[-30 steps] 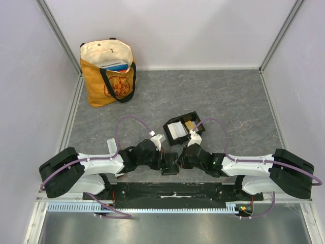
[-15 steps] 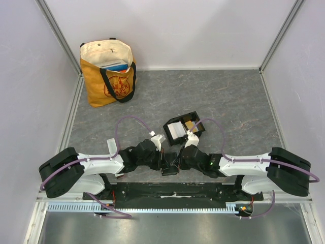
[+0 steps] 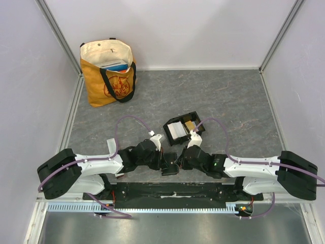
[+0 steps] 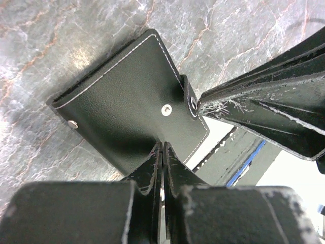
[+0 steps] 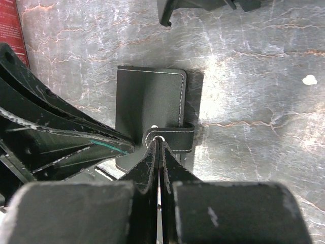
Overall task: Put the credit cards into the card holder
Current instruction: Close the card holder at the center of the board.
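A black open box (image 3: pixel 184 129) sits on the grey table just beyond my grippers. A pale grey-blue card (image 3: pixel 175 131) lies in its left compartment and an orange-gold card (image 3: pixel 189 124) in its right one. The card holder, a flat black folding wallet (image 3: pixel 169 168), lies closed between my grippers; it also shows in the left wrist view (image 4: pixel 122 101) and the right wrist view (image 5: pixel 147 96). My left gripper (image 4: pixel 163 147) is shut, its tips on the wallet's near edge. My right gripper (image 5: pixel 159 141) is shut, its tips at the snap strap (image 5: pixel 175 138).
An orange and cream tote bag (image 3: pixel 109 76) stands at the back left by the wall. White walls enclose the table on three sides. The arm bases and a black rail (image 3: pixel 172 192) line the near edge.
My right gripper has shifted a little to the right. The left arm, the wallet and the open box have not visibly moved.
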